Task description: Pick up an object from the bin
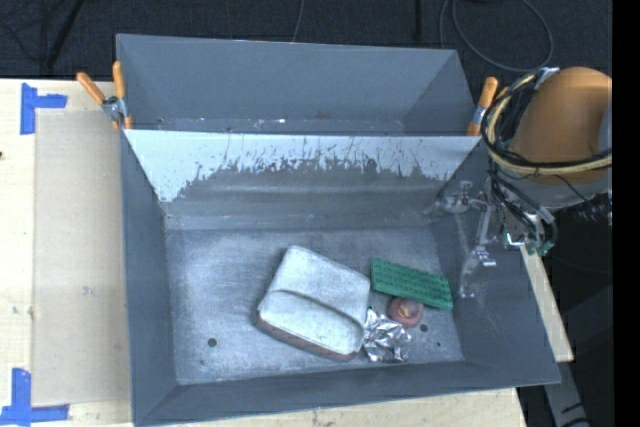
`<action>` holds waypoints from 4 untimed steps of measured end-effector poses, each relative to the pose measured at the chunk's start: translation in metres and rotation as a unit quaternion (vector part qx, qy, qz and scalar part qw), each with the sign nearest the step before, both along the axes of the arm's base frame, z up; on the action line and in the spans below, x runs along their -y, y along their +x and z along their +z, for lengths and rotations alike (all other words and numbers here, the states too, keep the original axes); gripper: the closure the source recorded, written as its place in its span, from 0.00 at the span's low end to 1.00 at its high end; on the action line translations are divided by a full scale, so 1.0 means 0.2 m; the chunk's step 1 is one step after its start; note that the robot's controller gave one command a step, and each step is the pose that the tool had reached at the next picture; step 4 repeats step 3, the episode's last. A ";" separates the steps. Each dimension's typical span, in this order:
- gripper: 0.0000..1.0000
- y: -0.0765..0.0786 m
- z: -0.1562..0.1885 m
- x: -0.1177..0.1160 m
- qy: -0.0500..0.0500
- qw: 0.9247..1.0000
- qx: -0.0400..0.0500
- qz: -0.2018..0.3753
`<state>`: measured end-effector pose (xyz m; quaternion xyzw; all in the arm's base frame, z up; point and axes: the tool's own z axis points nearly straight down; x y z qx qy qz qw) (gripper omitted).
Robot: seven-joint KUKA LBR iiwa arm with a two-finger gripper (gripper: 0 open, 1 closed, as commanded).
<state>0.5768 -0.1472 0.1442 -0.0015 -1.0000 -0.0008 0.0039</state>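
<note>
My gripper [482,240] hangs at the bin's right wall, above the sloping side and a little right of the loose things. Nearest to it is a flat green ribbed rectangle [412,283], lying on the floor just to its lower left. A small reddish-brown round thing [406,311] sits under the green piece's front edge. Beside that lies a crumpled piece of silver foil [386,341]. The gripper touches none of these.
A grey-white folded pad with a brown underside [314,314] lies in the middle front of the bin, touching the foil. The arm, with its orange cover and cables, stands over the bin's right rim.
</note>
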 end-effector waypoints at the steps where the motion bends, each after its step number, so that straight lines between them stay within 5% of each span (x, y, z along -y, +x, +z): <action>1: 0.00 -0.06 -0.36 -0.22 -0.003 0.997 0.005 -0.078; 2: 1.00 -0.05 -0.34 -0.22 -0.002 0.997 0.005 -0.077; 3: 1.00 0.00 0.54 -0.12 -0.002 0.998 0.009 -0.061; 4: 1.00 0.00 0.54 -0.12 -0.002 0.998 0.009 -0.061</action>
